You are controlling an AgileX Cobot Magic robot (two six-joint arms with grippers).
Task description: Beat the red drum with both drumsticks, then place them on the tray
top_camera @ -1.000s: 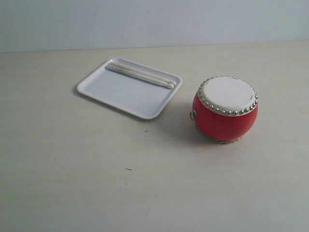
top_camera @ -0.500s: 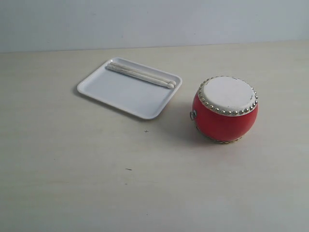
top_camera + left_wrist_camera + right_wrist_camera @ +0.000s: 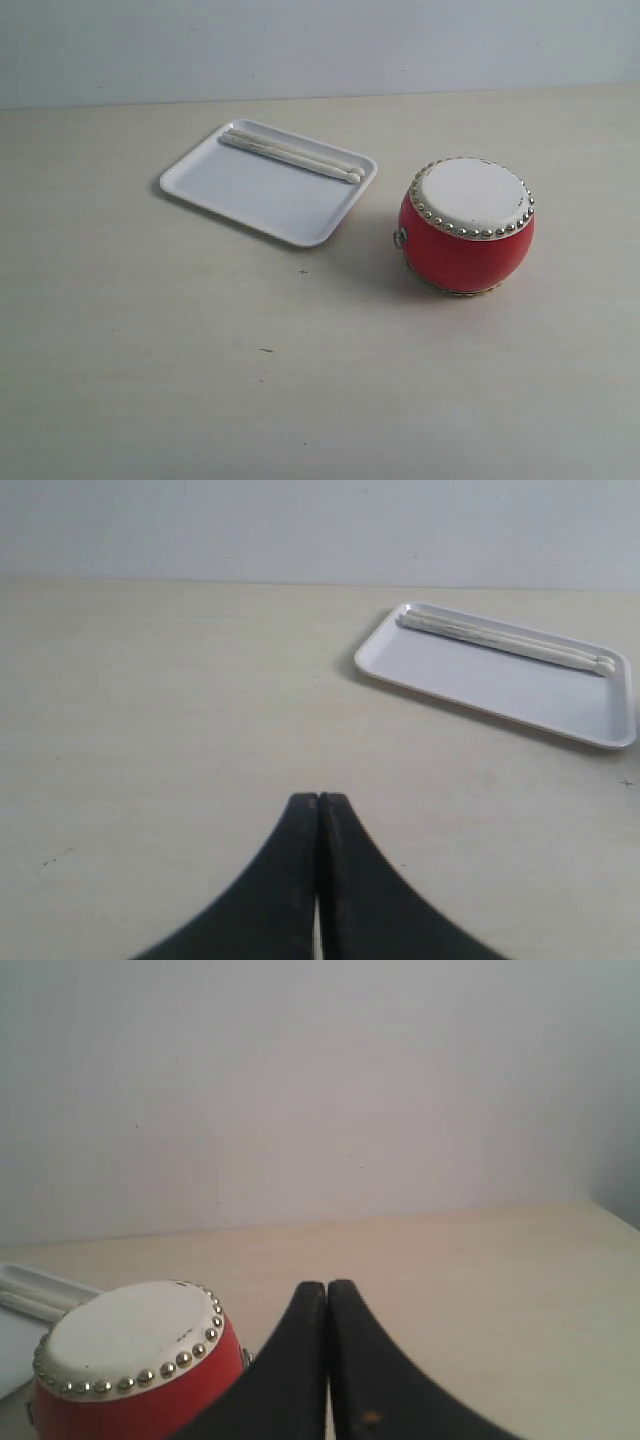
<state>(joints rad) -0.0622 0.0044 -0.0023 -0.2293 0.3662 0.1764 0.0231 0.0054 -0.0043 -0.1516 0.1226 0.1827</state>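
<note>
Left wrist view showed the left fingers (image 3: pixel 303 818) pressed together with nothing between them, well above the bare worktop (image 3: pixel 150 680). Ahead of them lay the tray (image 3: pixel 480 675). The two sticks (image 3: pixel 510 643) rested on it side by side, touching, along the rim farthest from those fingers. Their long axis ran with that edge, so it lay crosswise to the fingers' line of approach. In the right wrist view the right fingers (image 3: pixel 310 1308) were likewise closed and empty, with the drum (image 3: pixel 130 1360) just beyond them and a corner of the tray past it. The exterior view put the tray left of the drum and apart from it, with the sticks' rounded tips at the end toward the drum. The left arm therefore looked nearer the sticks, while the right would probably have to reach past the drum. Any pickup would likely need the fingers opened and set across the sticks' axis.
</note>
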